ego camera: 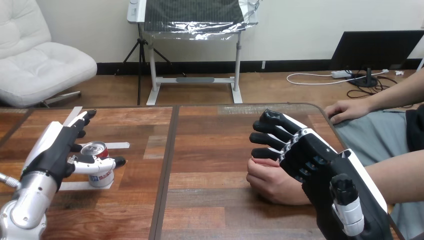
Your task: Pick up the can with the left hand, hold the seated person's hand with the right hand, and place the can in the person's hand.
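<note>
The wooden counter [210,150] spans the scene. Its far edge runs straight across, and its right edge slants from the rounded far right corner toward the near right. A dark seam splits the counter left of centre. A wide stretch of open wood lies between the things at the left and those at the right.

The right hand [310,155] comes in from the near right. It lies over the person's hand [272,182], which rests on the wood just inside the right edge. The two touch, but I cannot tell whether the right hand grips it. The person's other hand [347,109] rests at the far right corner, on the counter's edge.

The left hand [57,150] sits near the left edge. It is released, with its fingers [82,122] straight and pointing far. Its thumb [97,163] stretches rightward across the near face of the can [95,149].

The can stands upright on the counter, just right of the palm and well apart from the person's hands. Strips of white tape [117,145] lie on the wood around the can.
</note>
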Robot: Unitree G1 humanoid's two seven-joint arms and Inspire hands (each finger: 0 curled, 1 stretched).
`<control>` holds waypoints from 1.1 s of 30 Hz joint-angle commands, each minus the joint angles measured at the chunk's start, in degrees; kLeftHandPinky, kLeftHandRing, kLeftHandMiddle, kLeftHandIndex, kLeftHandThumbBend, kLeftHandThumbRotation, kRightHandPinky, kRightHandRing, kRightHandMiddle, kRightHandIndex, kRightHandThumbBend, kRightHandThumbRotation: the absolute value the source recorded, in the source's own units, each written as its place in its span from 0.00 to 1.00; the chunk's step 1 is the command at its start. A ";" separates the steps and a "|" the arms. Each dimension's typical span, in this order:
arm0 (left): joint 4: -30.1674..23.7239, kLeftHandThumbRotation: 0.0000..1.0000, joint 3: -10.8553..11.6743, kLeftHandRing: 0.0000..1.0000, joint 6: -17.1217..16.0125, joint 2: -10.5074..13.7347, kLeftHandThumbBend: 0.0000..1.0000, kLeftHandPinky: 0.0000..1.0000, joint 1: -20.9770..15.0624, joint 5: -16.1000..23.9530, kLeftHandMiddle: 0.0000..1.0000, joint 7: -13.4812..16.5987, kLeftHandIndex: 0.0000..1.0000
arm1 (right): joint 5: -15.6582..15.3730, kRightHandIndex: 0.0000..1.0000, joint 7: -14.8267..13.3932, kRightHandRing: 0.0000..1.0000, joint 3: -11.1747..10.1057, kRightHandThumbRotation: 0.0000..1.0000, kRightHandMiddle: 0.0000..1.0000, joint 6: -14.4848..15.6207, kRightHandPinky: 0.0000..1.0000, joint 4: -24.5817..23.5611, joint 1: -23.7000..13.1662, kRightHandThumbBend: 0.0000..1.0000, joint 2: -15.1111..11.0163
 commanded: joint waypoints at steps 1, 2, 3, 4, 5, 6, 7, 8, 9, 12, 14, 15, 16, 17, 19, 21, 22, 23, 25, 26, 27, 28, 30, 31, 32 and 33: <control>0.67 0.13 -1.36 0.89 1.37 0.89 0.76 0.80 -2.60 0.91 0.93 -0.28 0.93 | 0.79 0.86 -0.15 0.83 -0.75 0.88 0.86 -0.30 0.77 -1.88 -2.83 0.94 -0.29; 0.65 0.14 -1.42 0.88 1.48 0.94 0.76 0.79 -2.63 0.95 0.93 -0.29 0.92 | 0.81 0.86 -0.15 0.83 -0.74 0.88 0.86 -0.27 0.77 -1.92 -2.81 0.94 -0.30; 0.63 0.14 -1.46 0.87 1.57 0.97 0.76 0.78 -2.64 0.97 0.92 -0.29 0.92 | 0.82 0.86 -0.16 0.83 -0.74 0.88 0.86 -0.24 0.77 -1.95 -2.80 0.94 -0.30; 0.74 0.14 -1.53 0.87 1.64 1.01 0.76 0.77 -2.71 1.01 0.92 -0.26 0.92 | 0.91 0.86 -0.09 0.83 -0.72 0.88 0.86 -0.22 0.77 -1.94 -2.80 0.94 -0.32; 0.81 0.14 -1.58 0.87 1.67 1.04 0.76 0.77 -2.74 1.02 0.91 -0.23 0.92 | 0.98 0.86 -0.05 0.83 -0.71 0.88 0.86 -0.20 0.77 -1.94 -2.80 0.94 -0.32; 0.85 0.15 -1.63 0.86 1.72 1.07 0.76 0.76 -2.77 1.02 0.91 -0.20 0.92 | 1.03 0.86 -0.02 0.83 -0.70 0.88 0.86 -0.19 0.77 -1.93 -2.80 0.94 -0.33; 0.61 0.15 -1.72 0.86 2.04 1.09 0.75 0.76 -2.78 1.08 0.91 -0.21 0.91 | 1.10 0.86 0.02 0.83 -0.69 0.88 0.86 -0.17 0.77 -1.93 -2.78 0.94 -0.34; 0.41 0.14 -1.79 0.85 2.28 1.10 0.75 0.75 -2.77 1.11 0.90 -0.21 0.91 | 1.13 0.86 0.04 0.84 -0.68 0.88 0.86 -0.16 0.77 -1.93 -2.77 0.94 -0.34; 0.27 0.14 -1.84 0.85 2.45 1.12 0.75 0.75 -2.76 1.12 0.90 -0.21 0.91 | 1.15 0.86 0.05 0.84 -0.67 0.88 0.86 -0.15 0.77 -1.94 -2.76 0.94 -0.34; -0.40 0.14 -2.05 0.84 3.17 1.20 0.75 0.73 -2.72 1.31 0.89 -0.28 0.90 | 1.10 0.86 0.06 0.84 -0.67 0.88 0.86 -0.16 0.77 -1.97 -2.73 0.94 -0.37; -0.46 0.14 -2.28 0.84 3.34 1.36 0.75 0.73 -2.79 1.51 0.89 -0.38 0.90 | 0.97 0.86 -0.04 0.84 -0.67 0.88 0.86 -0.21 0.77 -2.03 -2.70 0.94 -0.34; -0.47 0.14 -2.34 0.83 3.38 1.40 0.75 0.73 -2.81 1.57 0.89 -0.40 0.90 | 0.92 0.86 -0.06 0.84 -0.67 0.88 0.86 -0.24 0.77 -2.05 -2.69 0.94 -0.33; -0.53 0.14 -2.44 0.83 3.49 1.47 0.75 0.72 -2.84 1.69 0.89 -0.50 0.90 | 0.83 0.86 -0.13 0.84 -0.68 0.88 0.86 -0.27 0.77 -2.09 -2.66 0.94 -0.31; -0.58 0.14 -2.49 0.83 3.58 1.49 0.75 0.72 -2.86 1.78 0.88 -0.56 0.89 | 0.78 0.86 -0.17 0.84 -0.68 0.88 0.86 -0.28 0.77 -2.11 -2.65 0.95 -0.30; -0.70 0.14 -2.48 0.83 3.83 1.42 0.74 0.72 -2.93 1.85 0.88 -0.61 0.89 | 0.74 0.86 -0.19 0.84 -0.69 0.88 0.86 -0.34 0.77 -2.13 -2.63 0.95 -0.29; -0.80 0.14 -2.42 0.83 4.07 1.31 0.74 0.72 -2.99 1.83 0.88 -0.59 0.88 | 0.75 0.86 -0.16 0.84 -0.70 0.88 0.86 -0.40 0.77 -2.13 -2.62 0.94 -0.29; -0.86 0.14 -2.31 0.83 4.12 1.18 0.74 0.72 -3.01 1.71 0.88 -0.53 0.88 | 0.74 0.86 -0.15 0.84 -0.72 0.88 0.86 -0.40 0.77 -2.14 -2.61 0.94 -0.31; -0.90 0.14 -2.25 0.82 4.13 1.11 0.74 0.70 -3.03 1.63 0.87 -0.49 0.88 | 0.73 0.86 -0.15 0.84 -0.73 0.88 0.86 -0.40 0.77 -2.16 -2.61 0.94 -0.33; -0.95 0.14 -2.19 0.79 3.95 1.03 0.74 0.67 -3.02 1.61 0.85 -0.30 0.88 | 0.72 0.86 -0.21 0.84 -0.77 0.88 0.86 -0.29 0.77 -2.18 -2.58 0.94 -0.37; -0.97 0.14 -2.20 0.78 3.81 1.04 0.74 0.65 -3.01 1.65 0.84 -0.20 0.88 | 0.72 0.86 -0.27 0.84 -0.80 0.88 0.86 -0.19 0.77 -2.21 -2.56 0.95 -0.39; -0.98 0.14 -2.21 0.77 3.73 1.04 0.74 0.63 -3.02 1.68 0.83 -0.13 0.88 | 0.73 0.86 -0.30 0.84 -0.83 0.88 0.86 -0.12 0.77 -2.23 -2.55 0.95 -0.40; -1.20 0.14 -2.16 0.76 3.62 1.03 0.74 0.62 -2.98 1.67 0.83 -0.06 0.88 | 0.67 0.86 -0.32 0.84 -0.86 0.88 0.86 -0.13 0.77 -2.24 -2.56 0.95 -0.44; -1.46 0.14 -2.11 0.74 3.54 1.00 0.74 0.60 -2.95 1.65 0.82 0.00 0.87 | 0.61 0.86 -0.30 0.84 -0.90 0.88 0.86 -0.19 0.77 -2.21 -2.59 0.95 -0.49; -1.60 0.14 -1.97 0.74 3.38 0.94 0.74 0.59 -2.95 1.48 0.82 0.06 0.87 | 0.75 0.86 -0.25 0.84 -0.91 0.88 0.86 -0.14 0.77 -2.20 -2.60 0.95 -0.50; -1.66 0.14 -1.87 0.74 3.29 0.89 0.74 0.59 -2.96 1.36 0.82 0.10 0.87 | 0.88 0.86 -0.20 0.83 -0.91 0.88 0.86 -0.09 0.77 -2.18 -2.61 0.95 -0.51; -1.71 0.14 -1.82 0.73 3.22 0.86 0.74 0.59 -2.96 1.28 0.81 0.14 0.87 | 0.96 0.86 -0.18 0.83 -0.92 0.88 0.86 -0.06 0.77 -2.16 -2.62 0.95 -0.52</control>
